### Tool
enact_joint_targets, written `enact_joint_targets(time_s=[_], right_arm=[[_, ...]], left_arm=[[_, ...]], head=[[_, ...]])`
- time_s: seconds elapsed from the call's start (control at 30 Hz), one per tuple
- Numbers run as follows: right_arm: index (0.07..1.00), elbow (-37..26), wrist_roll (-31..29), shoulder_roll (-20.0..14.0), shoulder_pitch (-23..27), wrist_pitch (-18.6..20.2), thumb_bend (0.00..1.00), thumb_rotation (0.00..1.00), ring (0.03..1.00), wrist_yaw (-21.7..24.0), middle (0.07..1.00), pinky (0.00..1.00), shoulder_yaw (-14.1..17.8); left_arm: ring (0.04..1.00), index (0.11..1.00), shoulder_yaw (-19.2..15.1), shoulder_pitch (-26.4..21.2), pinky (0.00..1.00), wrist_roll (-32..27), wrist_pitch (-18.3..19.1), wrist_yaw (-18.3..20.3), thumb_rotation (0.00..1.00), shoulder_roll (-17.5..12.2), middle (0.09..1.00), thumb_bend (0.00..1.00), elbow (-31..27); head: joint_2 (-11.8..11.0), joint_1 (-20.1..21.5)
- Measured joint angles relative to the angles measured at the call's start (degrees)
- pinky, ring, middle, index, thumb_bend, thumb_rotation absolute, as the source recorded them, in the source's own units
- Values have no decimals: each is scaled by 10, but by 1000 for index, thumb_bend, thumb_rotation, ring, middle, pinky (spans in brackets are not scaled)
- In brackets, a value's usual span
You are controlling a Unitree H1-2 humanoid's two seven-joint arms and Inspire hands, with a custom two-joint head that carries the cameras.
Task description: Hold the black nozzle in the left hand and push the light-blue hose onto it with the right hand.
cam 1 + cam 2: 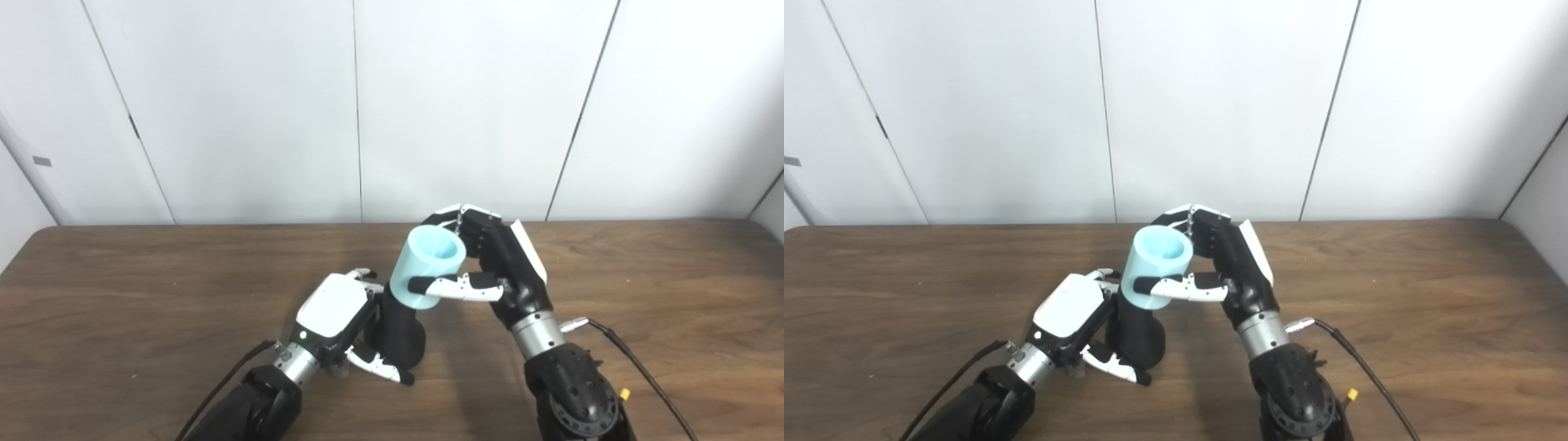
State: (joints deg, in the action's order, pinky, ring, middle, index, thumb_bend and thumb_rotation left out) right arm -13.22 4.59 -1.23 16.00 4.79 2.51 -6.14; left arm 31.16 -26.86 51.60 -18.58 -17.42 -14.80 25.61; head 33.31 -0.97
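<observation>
Hose (429, 264) sits over the top of the nozzle (399, 334), which stands on the table (122, 294); we see our right hand (499, 269) wrapped around the hose, left hand (337, 318) gripping the nozzle.

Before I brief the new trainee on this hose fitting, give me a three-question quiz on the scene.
1. True or false: the light-blue hose lies flat on the table.
2. Which hand holds the black nozzle? A) left B) right
3. Fill in: the open end of the hose faces ____.

Key: 1 false: it sits over the nozzle's top. 2 A: the left hand holds the nozzle, while the right hand has its fingers around the hose. 3 up.
</observation>
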Motion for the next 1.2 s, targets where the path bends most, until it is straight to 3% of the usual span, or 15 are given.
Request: enact_joint_targets(time_s=[0.17, 0.73, 1.2], right_arm=[[534, 14, 5, -1, 0, -26, 513, 0, 383, 0, 456, 247, -1], [532, 41, 34, 0, -6, -53, 514, 0, 398, 0, 463, 273, -6], [525, 112, 22, 5, 6, -147, 516, 0, 408, -5, 464, 297, -4]], left_arm=[[503, 494, 2, 1, 822, 0, 2, 1, 0, 0, 474, 523, -3], [517, 484, 8, 9, 822, 1, 4, 4, 0, -7, 483, 524, -20], [534, 485, 7, 18, 829, -2, 10, 11, 0, -12, 482, 524, -33]], head=[[1, -1], [3, -1], [3, -3]])
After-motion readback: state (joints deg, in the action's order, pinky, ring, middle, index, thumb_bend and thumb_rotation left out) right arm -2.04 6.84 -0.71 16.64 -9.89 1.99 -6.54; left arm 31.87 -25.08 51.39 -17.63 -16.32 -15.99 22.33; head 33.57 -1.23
